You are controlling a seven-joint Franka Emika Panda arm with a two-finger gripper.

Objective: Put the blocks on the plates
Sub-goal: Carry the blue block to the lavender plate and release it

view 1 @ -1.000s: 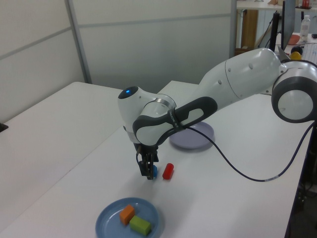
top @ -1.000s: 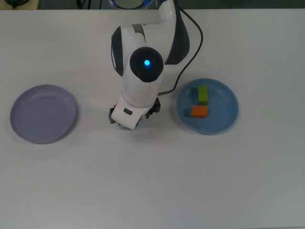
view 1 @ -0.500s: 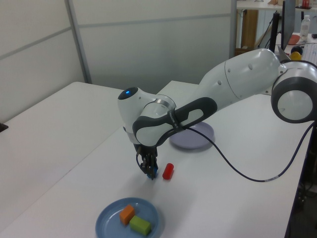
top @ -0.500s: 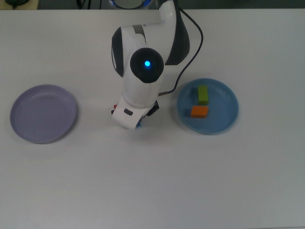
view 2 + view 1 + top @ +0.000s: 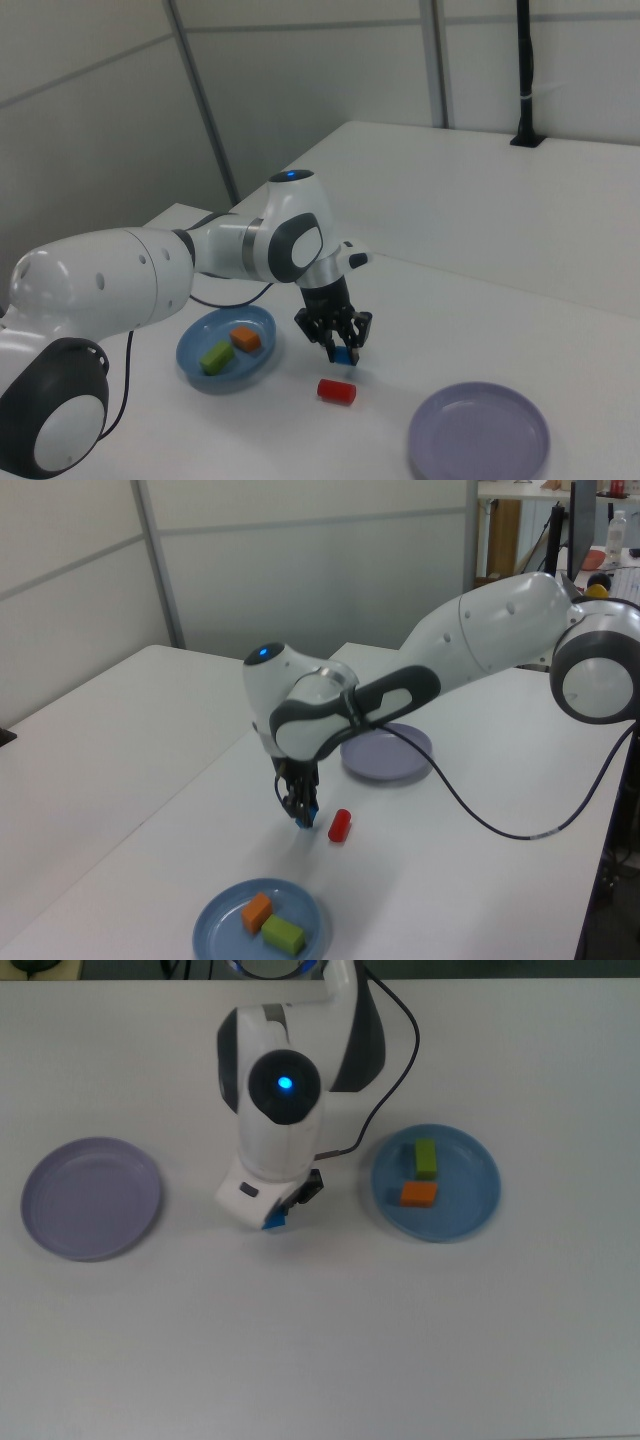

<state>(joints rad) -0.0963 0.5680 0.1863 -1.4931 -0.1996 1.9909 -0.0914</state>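
Observation:
My gripper (image 5: 272,1218) is shut on the blue cube (image 5: 275,1221), which rests on the table between the two plates. The same gripper (image 5: 302,816) and cube (image 5: 306,819) show in the left view, and the cube (image 5: 344,355) in the right view. A red block (image 5: 340,825) lies on the table beside the gripper; the arm hides it in the top view. The light blue plate (image 5: 460,1210) holds a green block (image 5: 426,1158) and an orange block (image 5: 419,1194). The lavender plate (image 5: 92,1198) has nothing on it.
The arm's black cable (image 5: 400,1070) loops over the table behind the blue plate. White wall panels stand beyond the table in the left view and the right view.
The fingers closed on the blue cube. The arm shifted toward the top view's left. The red block stayed put.

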